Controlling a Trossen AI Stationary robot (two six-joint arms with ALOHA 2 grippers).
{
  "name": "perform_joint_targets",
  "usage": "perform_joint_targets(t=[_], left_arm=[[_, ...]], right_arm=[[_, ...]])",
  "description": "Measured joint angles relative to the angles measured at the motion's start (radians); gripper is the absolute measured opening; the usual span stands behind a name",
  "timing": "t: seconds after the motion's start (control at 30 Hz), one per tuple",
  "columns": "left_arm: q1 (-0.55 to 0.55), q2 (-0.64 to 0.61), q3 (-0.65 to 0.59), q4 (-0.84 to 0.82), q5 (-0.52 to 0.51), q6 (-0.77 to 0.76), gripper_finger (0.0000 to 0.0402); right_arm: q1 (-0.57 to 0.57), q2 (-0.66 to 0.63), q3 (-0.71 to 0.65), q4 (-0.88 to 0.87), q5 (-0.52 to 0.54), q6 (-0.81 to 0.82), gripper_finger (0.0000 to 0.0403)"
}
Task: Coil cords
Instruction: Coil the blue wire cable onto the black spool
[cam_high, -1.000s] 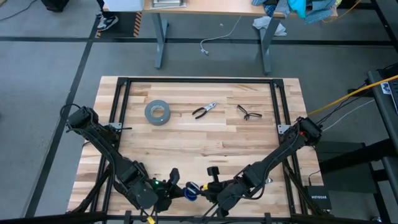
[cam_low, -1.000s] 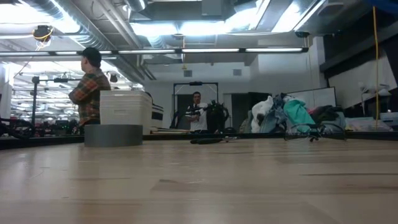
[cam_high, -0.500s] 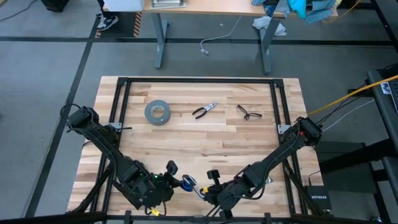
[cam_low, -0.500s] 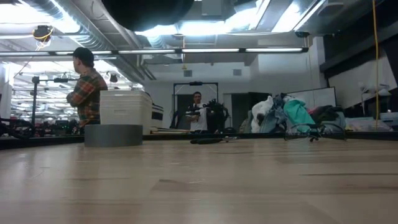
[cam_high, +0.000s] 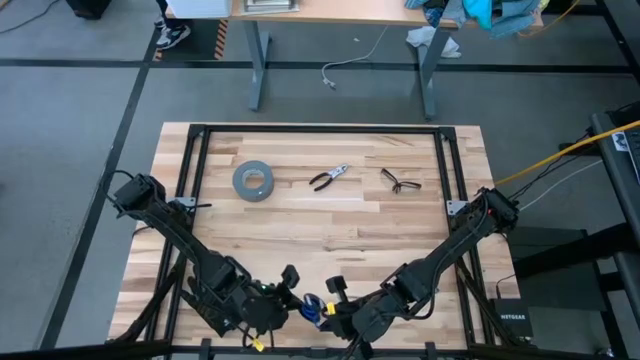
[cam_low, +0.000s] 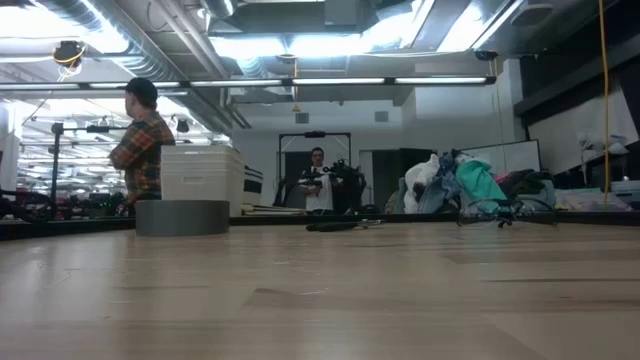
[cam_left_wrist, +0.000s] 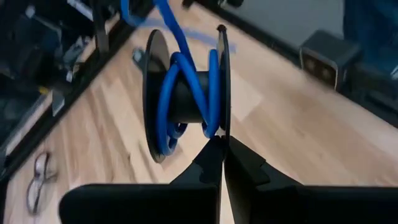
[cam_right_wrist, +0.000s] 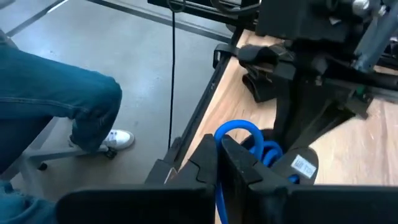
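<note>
At the near edge of the surface (cam_high: 330, 225), between the two arms, the cords (cam_high: 311, 308) show as a small blue and black bundle. The left claw (cam_high: 285, 298) sits just to the bundle's left and the right claw (cam_high: 330, 305) just to its right, so both arms are about equally near and the bundle lies directly between them.

The left wrist view shows blue cord wound around the dark core of a spool (cam_left_wrist: 186, 93) with two thin black flanges. That claw's fingers are pressed together on the edge of one flange, so the left claw is closed and gripping the spool. The spool's axis runs across the line of the fingers, not along it, and one strand leaves the top of the winding and runs away out of view.

In the right wrist view, the right claw's fingers are closed around a blue strand that arches up in a loop just ahead of them, with the spool and the left arm directly beyond.

The relation that matters for the coming move seems to be this free strand against the spool's axis: the right claw holds cord a little off the spool, and a turn around the core would have to pass between the flanges.

Well apart across the surface lie a grey tape roll (cam_high: 253, 180), pliers (cam_high: 328, 178) and glasses (cam_high: 400, 181).
</note>
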Motion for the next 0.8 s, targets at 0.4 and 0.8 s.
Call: perform_joint_targets(t=[0.4, 0.8], left_arm=[[0.003, 0.006, -0.001, 0.128, 0.070, 0.097, 0.0000], [0.009, 0.006, -0.001, 0.046, 0.176, 0.022, 0.0000]], right_arm=[[-0.020, 0.004, 0.003, -0.006, 0.052, -0.038, 0.0005], [-0.019, -0.008, 0.002, -0.057, -0.028, -0.039, 0.0005]])
